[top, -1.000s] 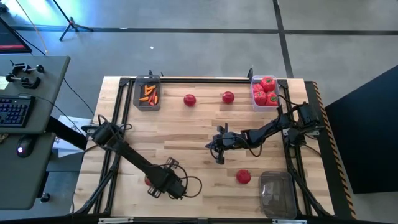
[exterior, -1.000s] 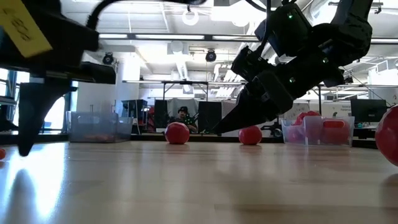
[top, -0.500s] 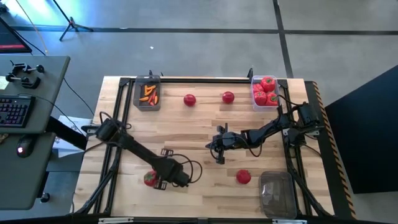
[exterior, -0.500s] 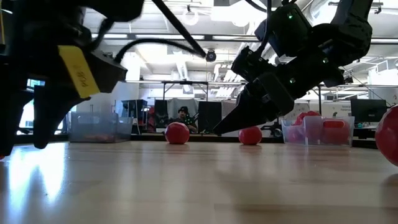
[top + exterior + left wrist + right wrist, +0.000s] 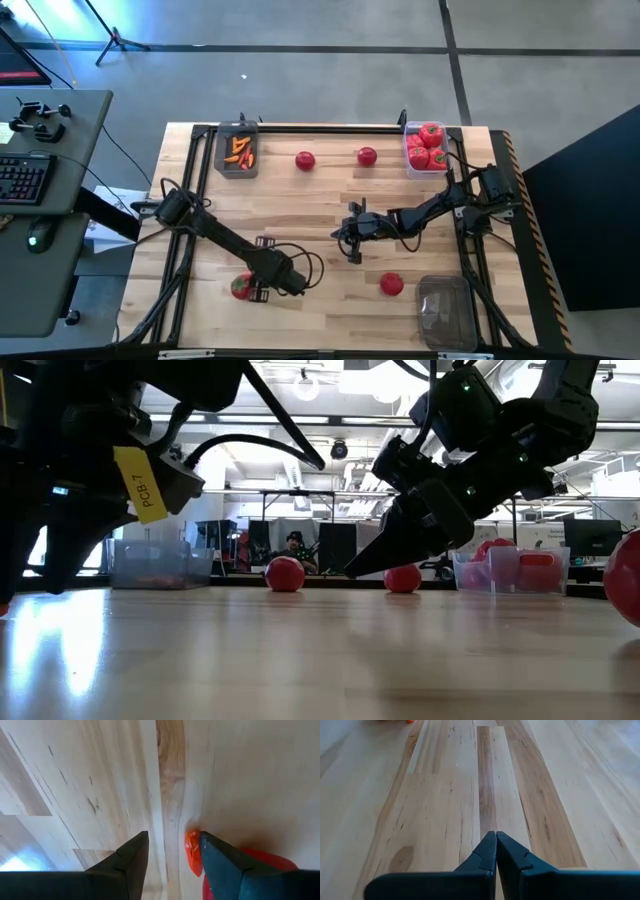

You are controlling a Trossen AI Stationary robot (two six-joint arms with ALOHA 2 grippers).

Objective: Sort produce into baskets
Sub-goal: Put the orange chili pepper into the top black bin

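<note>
My left gripper [image 5: 172,852] is low over the table's [image 5: 330,210] front-left, fingers spread, beside a red pepper [image 5: 240,288] to straddle it. Right gripper [image 5: 352,256] waits mid-table, pinched closed, empty.

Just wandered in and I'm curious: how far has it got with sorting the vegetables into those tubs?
Partly done. One tub holds small orange and red peppers, another holds red tomatoes, and the third tub looks empty. In hand: the left pincer, open, sits at a red piece on the table. Left: four more loose red pieces. The right pincer waits shut mid-table.
</note>
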